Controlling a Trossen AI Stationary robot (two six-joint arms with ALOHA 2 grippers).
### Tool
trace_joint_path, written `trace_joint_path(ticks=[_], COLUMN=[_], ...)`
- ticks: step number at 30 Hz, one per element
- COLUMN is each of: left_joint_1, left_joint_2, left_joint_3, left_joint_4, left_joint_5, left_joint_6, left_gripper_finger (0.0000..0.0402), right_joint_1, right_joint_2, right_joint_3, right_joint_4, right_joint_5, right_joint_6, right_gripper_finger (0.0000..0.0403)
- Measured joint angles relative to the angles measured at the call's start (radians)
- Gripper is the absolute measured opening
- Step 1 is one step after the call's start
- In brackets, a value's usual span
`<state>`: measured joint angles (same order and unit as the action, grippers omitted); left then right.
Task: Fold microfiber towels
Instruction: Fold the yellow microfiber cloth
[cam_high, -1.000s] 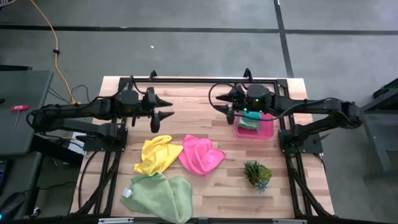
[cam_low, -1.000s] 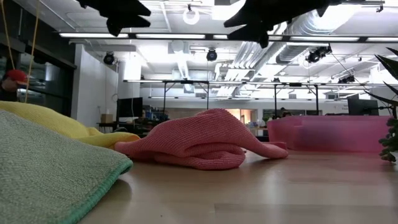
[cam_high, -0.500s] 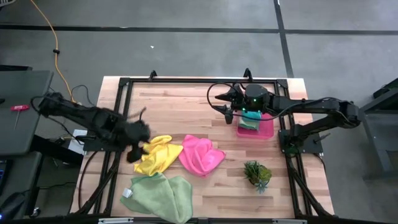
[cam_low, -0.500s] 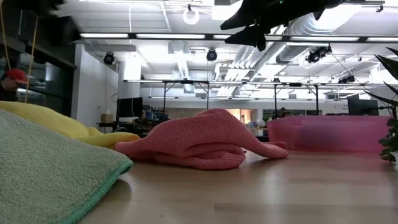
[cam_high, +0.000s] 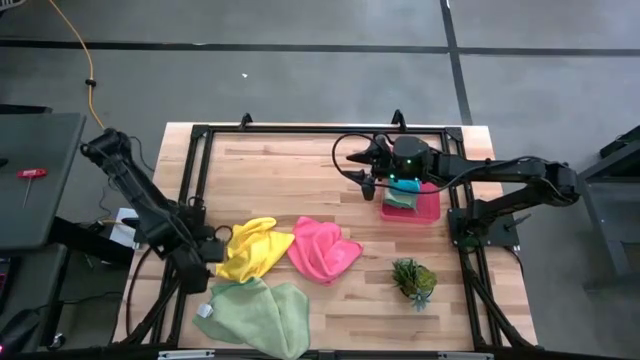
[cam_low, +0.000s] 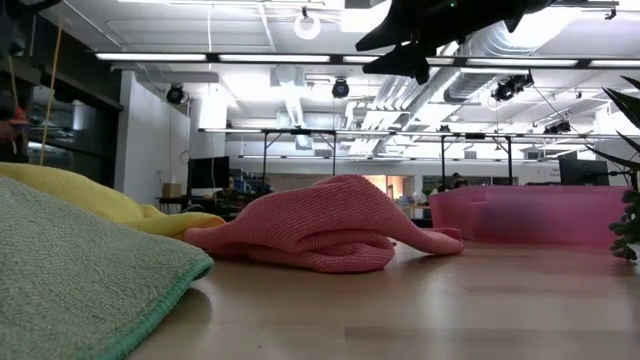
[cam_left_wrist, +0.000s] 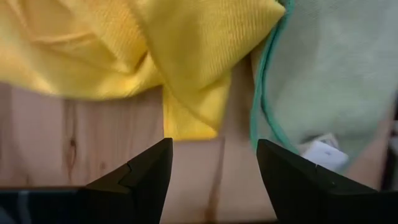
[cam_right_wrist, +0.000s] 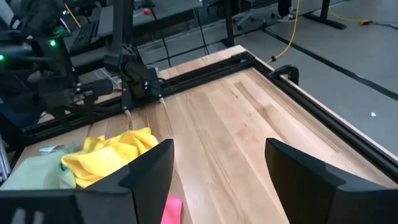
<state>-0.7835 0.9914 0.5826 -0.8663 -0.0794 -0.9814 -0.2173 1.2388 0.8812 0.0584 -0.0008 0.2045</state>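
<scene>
The yellow towel (cam_high: 255, 247) lies crumpled on the table at the left, with the hot pink towel (cam_high: 322, 250) beside it and a pale green towel (cam_high: 255, 310) near the front edge. A teal towel and another green one (cam_high: 400, 198) lie in the pink tray. My left gripper (cam_high: 208, 262) is open and points down just left of the yellow towel's near corner (cam_left_wrist: 186, 121). The green towel's edge (cam_left_wrist: 261, 106) is beside it, and it touches nothing. My right gripper (cam_high: 365, 168) is open and empty, held high beside the tray.
The rigid pink tray (cam_high: 432, 210) stands at the right and a small spiky plant (cam_high: 413, 278) at the near right. A black frame (cam_high: 300, 130) runs round the table. Bare wood lies across the far middle (cam_right_wrist: 249, 118). The green towel has a white label (cam_left_wrist: 320, 152).
My left arm has swung from high over the far middle of the table toward the near left edge and down. It now stands low beside the yellow towel's near-left corner. The towels have not moved.
</scene>
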Motion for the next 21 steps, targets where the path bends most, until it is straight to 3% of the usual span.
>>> trace_joint_path(ticks=[6,11,21], left_joint_1=[-0.062,-0.08,-0.084], left_joint_2=[0.12,0.235,0.372], left_joint_3=[-0.038,-0.041,-0.035], left_joint_4=[0.107,0.094,0.137], left_joint_5=[-0.044,-0.078,-0.088], left_joint_6=[0.104,0.191,0.229], left_gripper_finger=[0.0208,0.0202,0.0202], right_joint_1=[0.0,0.0,0.0], right_joint_2=[0.0,0.0,0.001], right_joint_3=[0.0,0.0,0.0], right_joint_4=[-0.019,-0.018,-0.037], right_joint_5=[0.0,0.002,0.009], right_joint_6=[0.007,0.03,0.088], right_gripper_finger=[0.0245,0.0245,0.0245])
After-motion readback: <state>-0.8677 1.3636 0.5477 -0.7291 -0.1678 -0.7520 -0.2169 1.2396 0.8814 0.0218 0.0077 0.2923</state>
